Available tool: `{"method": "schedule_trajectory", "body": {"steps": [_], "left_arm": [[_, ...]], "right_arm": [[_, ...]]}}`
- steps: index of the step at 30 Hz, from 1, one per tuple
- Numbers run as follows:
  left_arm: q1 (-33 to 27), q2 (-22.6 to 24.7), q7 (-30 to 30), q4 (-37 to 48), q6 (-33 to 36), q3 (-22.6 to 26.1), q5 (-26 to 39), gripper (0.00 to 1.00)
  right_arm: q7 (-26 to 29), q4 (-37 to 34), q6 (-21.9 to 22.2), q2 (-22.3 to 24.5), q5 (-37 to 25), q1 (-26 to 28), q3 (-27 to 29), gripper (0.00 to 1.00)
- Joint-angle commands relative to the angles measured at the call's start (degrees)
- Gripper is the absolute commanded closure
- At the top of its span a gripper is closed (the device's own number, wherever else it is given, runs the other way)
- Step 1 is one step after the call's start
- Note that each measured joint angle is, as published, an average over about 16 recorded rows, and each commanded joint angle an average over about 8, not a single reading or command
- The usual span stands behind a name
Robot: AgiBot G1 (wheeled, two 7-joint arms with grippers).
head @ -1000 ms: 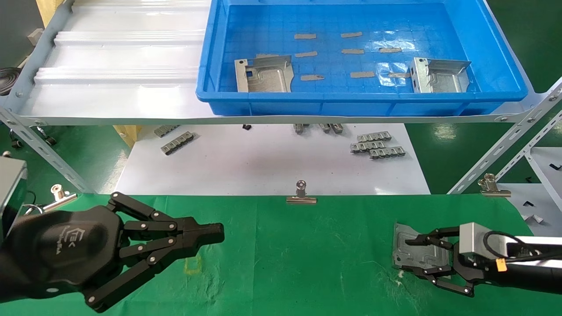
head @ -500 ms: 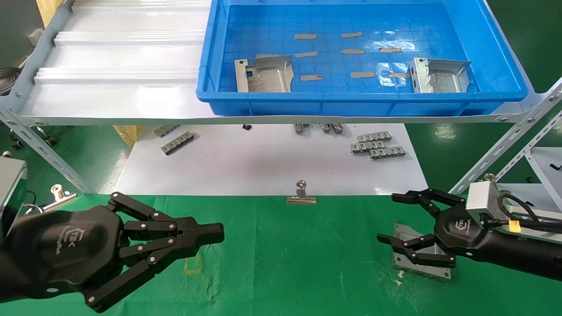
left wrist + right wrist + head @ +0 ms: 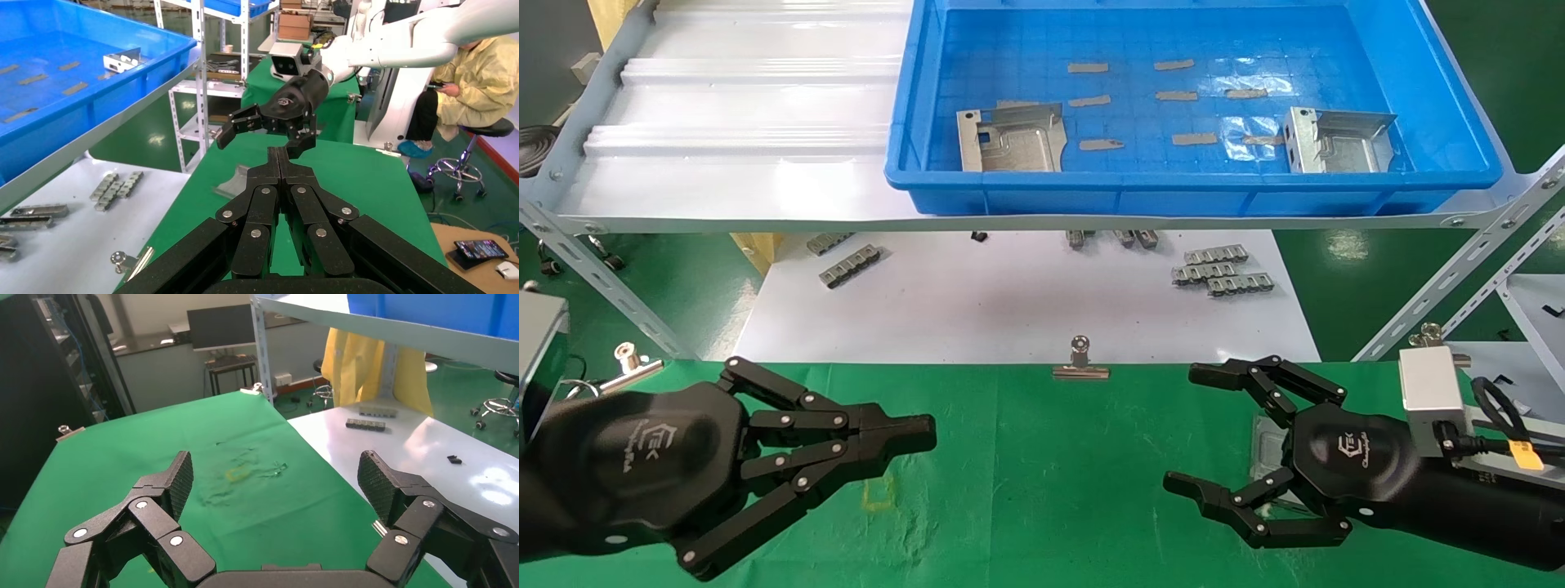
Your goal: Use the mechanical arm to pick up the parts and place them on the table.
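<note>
My right gripper (image 3: pixel 1193 429) hangs open and empty just above the green cloth table (image 3: pixel 1050 490) at the right. One silver bracket part (image 3: pixel 1267 445) lies flat on the cloth behind it, mostly hidden by the gripper body; it also shows in the left wrist view (image 3: pixel 231 182). Two more bracket parts (image 3: pixel 1012 139) (image 3: pixel 1336 140) lie in the blue bin (image 3: pixel 911 175). The right wrist view shows the open gripper (image 3: pixel 278 481) over bare cloth. My left gripper (image 3: pixel 919 433) is shut and empty, low at the left, and also shows in its own view (image 3: pixel 278 153).
The blue bin sits on a pale grey shelf (image 3: pixel 723 188). Below it a white sheet (image 3: pixel 1009 302) carries grey ridged strips (image 3: pixel 1222 273). A binder clip (image 3: pixel 1079 363) holds the cloth's far edge. A yellow square mark (image 3: pixel 877 492) lies near the left gripper.
My right gripper has let go of the bracket, opened wide, lifted off it and swung toward the table's middle. The bracket stays on the cloth. The left arm has not moved.
</note>
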Motion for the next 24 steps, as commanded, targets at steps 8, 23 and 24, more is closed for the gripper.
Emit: {"method": "schedule_trajectory", "body": {"steps": [8, 23, 24], "left_arm": [[0.00, 0.00, 0.00, 0.01, 0.00, 0.00, 0.00, 1.00], [-0.01, 0.00, 0.01, 0.03, 0.00, 0.02, -0.01, 0.00], [-0.02, 0.00, 0.01, 0.03, 0.00, 0.02, -0.01, 0.00]], "right_arm": [[0.03, -0.12, 0.11, 0.07, -0.35, 0.20, 0.03, 0.00], [5.51, 7.58, 1.33, 1.25, -1.05, -0.65, 3.20, 0.00], [5.96, 8.20, 1.43, 1.35, -1.10, -0.73, 3.45, 0.00]]}}
